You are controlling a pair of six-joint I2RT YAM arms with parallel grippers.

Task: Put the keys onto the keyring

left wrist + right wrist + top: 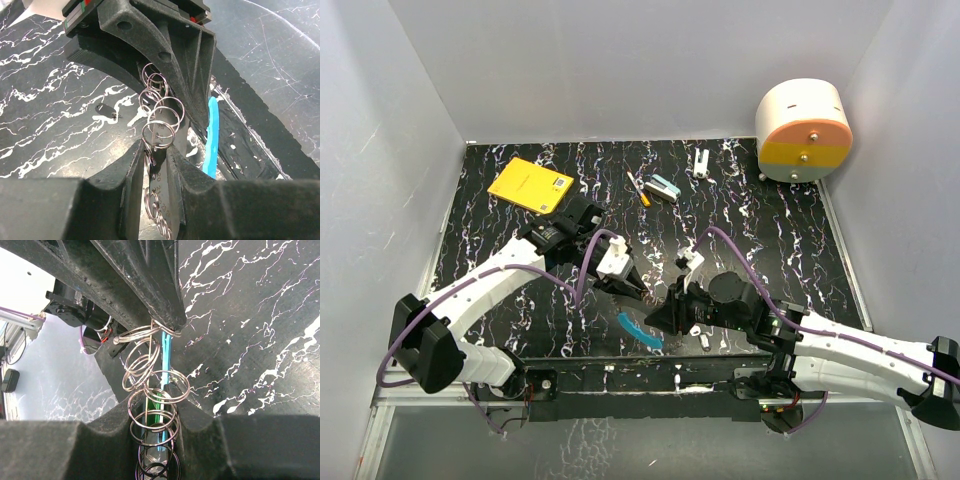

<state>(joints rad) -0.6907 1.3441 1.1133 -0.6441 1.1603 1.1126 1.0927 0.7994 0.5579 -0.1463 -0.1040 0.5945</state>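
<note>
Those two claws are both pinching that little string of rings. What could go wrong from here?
1. The left gripper and the right gripper both pinch the chain of small rings in a narrow grip; if they pull apart, it might slip free.
2. The blue arc is near the front edge of the table, so anything dropped could perhaps slide off.

Black white-veined table point(800, 240), silvery keyring point(640, 330) with bright blue arc, green-headed key point(157, 412), yellow notepad point(530, 184), white-orange-yellow drum point(803, 130)

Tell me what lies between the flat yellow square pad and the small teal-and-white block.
A thin orange-and-white pen-like stick, visible in the top external view.
</note>
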